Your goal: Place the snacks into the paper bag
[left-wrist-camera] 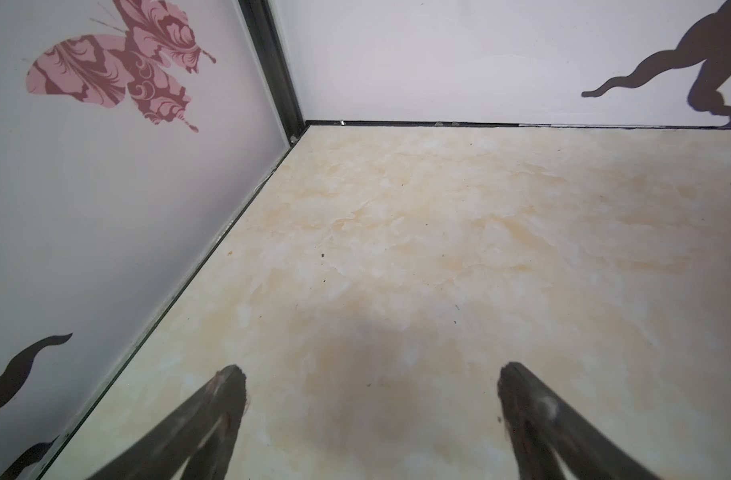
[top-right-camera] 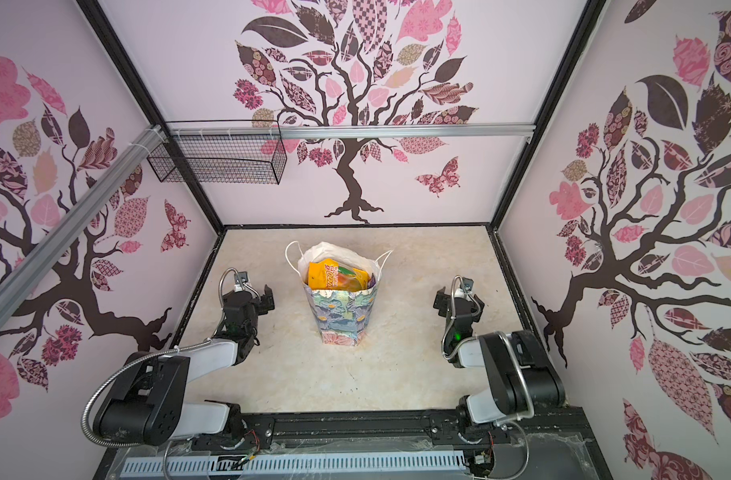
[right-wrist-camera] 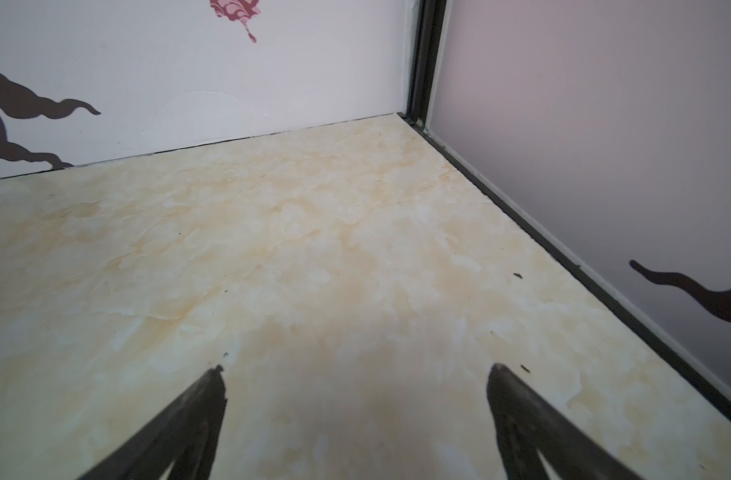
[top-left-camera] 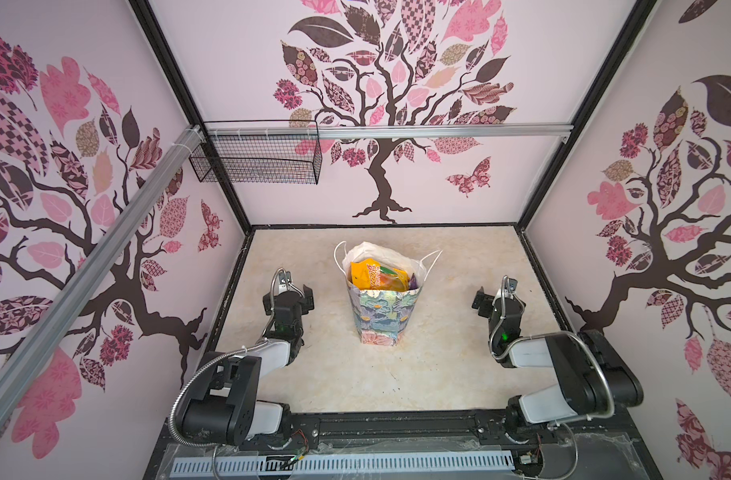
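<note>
The paper bag (top-left-camera: 378, 316) (top-right-camera: 341, 318) stands upright mid-table in both top views, floral print outside, white inside, white cord handles at its rim. Snacks (top-left-camera: 376, 276) (top-right-camera: 334, 279) fill its mouth: an orange and yellow packet on top, with green and purple edges beside it. My left gripper (top-left-camera: 288, 300) (top-right-camera: 249, 301) hovers open to the left of the bag, apart from it. My right gripper (top-left-camera: 496, 301) (top-right-camera: 458, 301) hovers open to the right, also apart. In the wrist views the left gripper (left-wrist-camera: 371, 372) and right gripper (right-wrist-camera: 356, 370) show spread fingers over bare marbled table, nothing between them.
A black wire basket (top-left-camera: 256, 160) hangs on the back wall's rail at upper left. Patterned walls close the cell on three sides, with black frame posts at the corners (left-wrist-camera: 272, 70) (right-wrist-camera: 426, 58). The arm bases sit along the near edge (top-left-camera: 397, 432).
</note>
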`<state>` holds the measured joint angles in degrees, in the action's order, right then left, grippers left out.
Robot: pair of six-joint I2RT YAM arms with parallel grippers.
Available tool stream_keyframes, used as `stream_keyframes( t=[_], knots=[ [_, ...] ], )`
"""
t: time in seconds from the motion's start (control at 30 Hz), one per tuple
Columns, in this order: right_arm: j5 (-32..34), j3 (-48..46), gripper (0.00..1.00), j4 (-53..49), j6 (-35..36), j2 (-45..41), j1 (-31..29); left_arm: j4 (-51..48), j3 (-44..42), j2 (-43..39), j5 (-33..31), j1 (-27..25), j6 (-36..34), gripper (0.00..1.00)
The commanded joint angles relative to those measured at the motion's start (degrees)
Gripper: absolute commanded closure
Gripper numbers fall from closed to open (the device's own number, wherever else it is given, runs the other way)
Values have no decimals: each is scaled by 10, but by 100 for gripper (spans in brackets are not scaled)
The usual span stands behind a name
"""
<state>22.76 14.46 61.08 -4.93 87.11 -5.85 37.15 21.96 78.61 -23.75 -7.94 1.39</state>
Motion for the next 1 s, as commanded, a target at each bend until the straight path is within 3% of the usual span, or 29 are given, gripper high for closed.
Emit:
stream_keyframes(
  t=[0.0,0.1,0.23,0.33,0.43,0.47,0.57,0.63,0.7,0.77,0.97],
  knots=[
    [-44,-6,0,137,24,43,4,38,3,15,23,7,-16,2],
    [-45,11,1,71,18,24,4,9,17,17,33,10,-9,2],
    [-44,9,1,80,19,26,3,18,1,0,42,11,-6,2],
    [-45,10,0,76,18,25,4,113,-15,44,50,29,-19,2],
    [-44,11,0,77,19,26,4,216,-20,134,87,84,25,2],
    [-45,10,0,77,18,26,4,124,-10,97,100,87,40,2],
    [-46,11,1,77,19,26,4,179,-13,122,90,81,27,2],
    [-45,11,1,77,18,26,3,121,-3,99,93,81,32,2],
    [-46,11,1,76,19,26,3,174,-12,120,92,81,28,2],
    [-46,11,1,76,18,26,3,125,-4,102,92,81,32,2],
    [-46,11,1,74,18,26,4,134,-5,106,92,81,30,2]
  ],
)
